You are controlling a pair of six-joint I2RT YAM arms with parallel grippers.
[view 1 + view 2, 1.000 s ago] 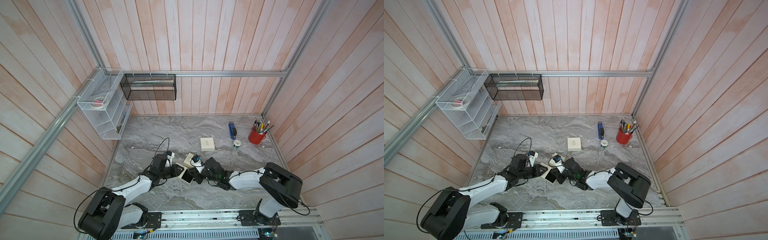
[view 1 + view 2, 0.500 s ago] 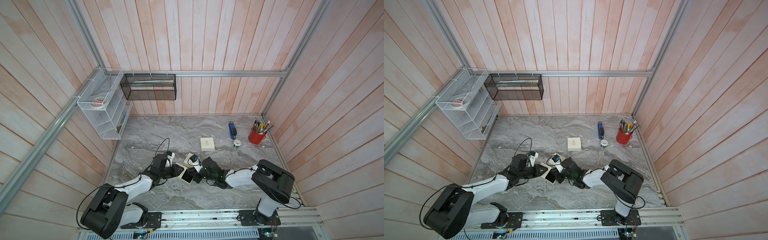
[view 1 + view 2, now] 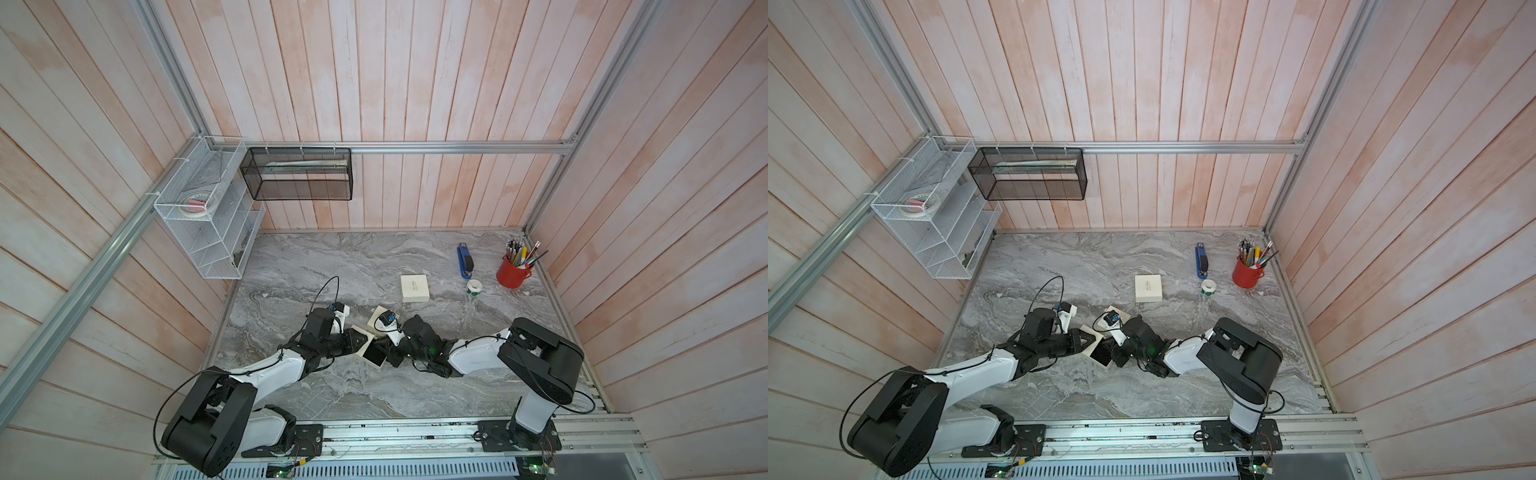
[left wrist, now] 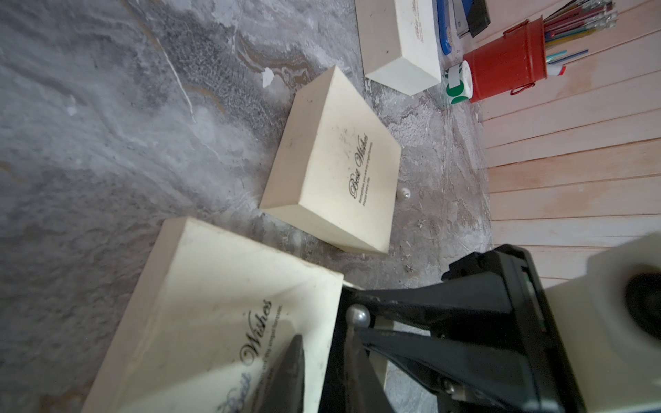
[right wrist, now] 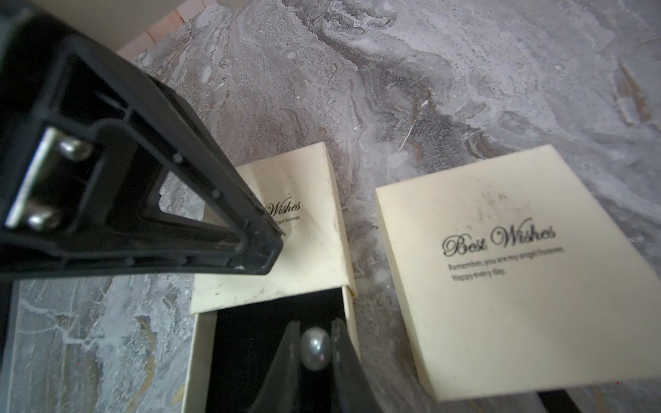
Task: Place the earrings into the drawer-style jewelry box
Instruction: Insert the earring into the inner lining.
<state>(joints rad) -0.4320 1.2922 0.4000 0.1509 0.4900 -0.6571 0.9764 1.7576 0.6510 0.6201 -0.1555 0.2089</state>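
Task in progress. The right end effector (image 5: pixel 315 327) is clamped on a round white pearl earring (image 5: pixel 314 348) over the open black-lined drawer (image 5: pixel 250 357) of the cream cardboard drawer-style jewelry box (image 5: pixel 304 221). The left end effector (image 5: pixel 268 246) is slightly open and bears on the sleeve. The held earring is not yet released. Other small loose earrings (image 4: pixel 405 194) lie on the grey marbled worktop (image 4: pixel 107 125), just beside a second cream box (image 4: pixel 339 161).

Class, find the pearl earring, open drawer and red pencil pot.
pearl earring (image 5: pixel 314 348), right wrist view, centre of pearl.
open drawer (image 5: pixel 243 339), right wrist view, bare black lining.
red pencil pot (image 3: pixel 510 275), in a top view, outer wall.
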